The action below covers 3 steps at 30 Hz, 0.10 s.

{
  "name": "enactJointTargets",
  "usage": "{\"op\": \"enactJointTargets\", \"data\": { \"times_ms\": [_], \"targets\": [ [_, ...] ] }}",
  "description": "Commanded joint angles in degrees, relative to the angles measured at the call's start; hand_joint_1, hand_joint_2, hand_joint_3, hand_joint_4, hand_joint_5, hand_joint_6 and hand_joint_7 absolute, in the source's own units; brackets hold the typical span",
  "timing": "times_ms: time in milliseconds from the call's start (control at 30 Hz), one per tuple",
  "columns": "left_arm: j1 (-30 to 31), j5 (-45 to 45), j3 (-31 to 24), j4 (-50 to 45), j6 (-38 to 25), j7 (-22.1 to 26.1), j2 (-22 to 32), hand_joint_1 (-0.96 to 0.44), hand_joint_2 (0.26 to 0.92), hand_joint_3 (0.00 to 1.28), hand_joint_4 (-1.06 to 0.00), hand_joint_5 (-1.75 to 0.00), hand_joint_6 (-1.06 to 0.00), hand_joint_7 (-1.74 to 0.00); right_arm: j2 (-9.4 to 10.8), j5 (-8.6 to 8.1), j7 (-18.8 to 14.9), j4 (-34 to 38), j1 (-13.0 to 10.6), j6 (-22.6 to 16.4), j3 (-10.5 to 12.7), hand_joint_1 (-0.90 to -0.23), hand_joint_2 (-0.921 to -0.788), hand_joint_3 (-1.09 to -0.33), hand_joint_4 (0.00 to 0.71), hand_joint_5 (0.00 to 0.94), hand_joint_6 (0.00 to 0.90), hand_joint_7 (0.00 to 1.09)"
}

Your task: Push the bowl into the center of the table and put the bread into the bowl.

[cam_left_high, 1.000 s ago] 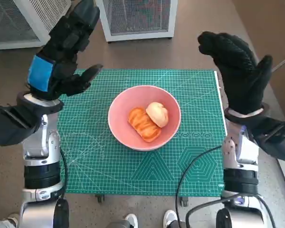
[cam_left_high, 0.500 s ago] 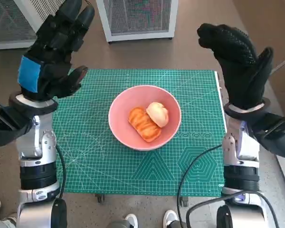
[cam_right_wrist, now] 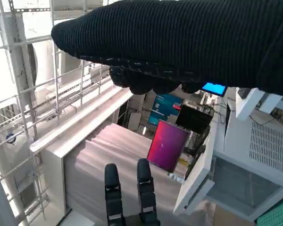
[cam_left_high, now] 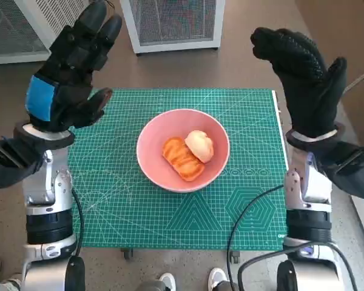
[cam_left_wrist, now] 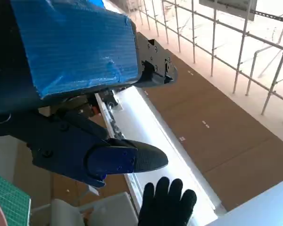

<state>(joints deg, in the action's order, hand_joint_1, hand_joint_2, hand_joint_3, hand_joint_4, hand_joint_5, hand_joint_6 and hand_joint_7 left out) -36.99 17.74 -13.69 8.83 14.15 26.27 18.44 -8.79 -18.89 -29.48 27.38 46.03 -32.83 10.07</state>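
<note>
A pink bowl (cam_left_high: 151,159) sits near the middle of the green cutting mat (cam_left_high: 109,206) in the head view. Inside it lie an orange ridged pastry (cam_left_high: 181,159) and a pale round bun (cam_left_high: 199,145), side by side. My left hand (cam_left_high: 70,73) is raised high beyond the mat's left side, fingers spread, holding nothing. My right hand (cam_left_high: 303,79) is raised above the mat's right edge, fingers apart and empty. The left wrist view shows my left hand (cam_left_wrist: 70,94) with the right glove's fingertips (cam_left_wrist: 167,207) beyond it. The right wrist view shows the glove (cam_right_wrist: 188,42) and my left hand's fingers (cam_right_wrist: 129,193).
Two white mesh-fronted cabinets (cam_left_high: 173,21) stand on the floor past the table's far edge. A black cable (cam_left_high: 246,212) loops over the mat's near right corner. A person's shoes (cam_left_high: 191,280) show at the table's near edge.
My left hand has shifted slightly left and away from the bowl, staying raised with fingers spread. The right hand has hardly moved. Bowl and bread are unchanged.
</note>
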Motion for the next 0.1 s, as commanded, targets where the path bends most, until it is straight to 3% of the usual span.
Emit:
{"op": "enactJointTargets", "data": {
  "times_ms": [33, 100],
  "targets": [
    [0.79, -1.1, 0.83, -0.68, 0.86, -1.37, -0.64, -0.67, 0.921, 0.37, -0.26, -0.01, -0.33, -0.03, -0.2, 0.38, 0.33, 1.33, 0.12, 0.38, -0.02, -0.632, -0.921, -0.649, 0.245, 0.001, 0.29, 0.07],
    [0.79, -1.44, 1.12, -0.8, 1.02, -2.04, -0.99, -0.67, 0.921, 0.37, -0.26, -0.01, -0.32, -0.03, -0.2, 0.32, 0.27, 1.55, 0.29, 0.43, 0.01, -0.63, -0.921, -0.652, 0.246, 0.001, 0.291, 0.07]
  ]
}}
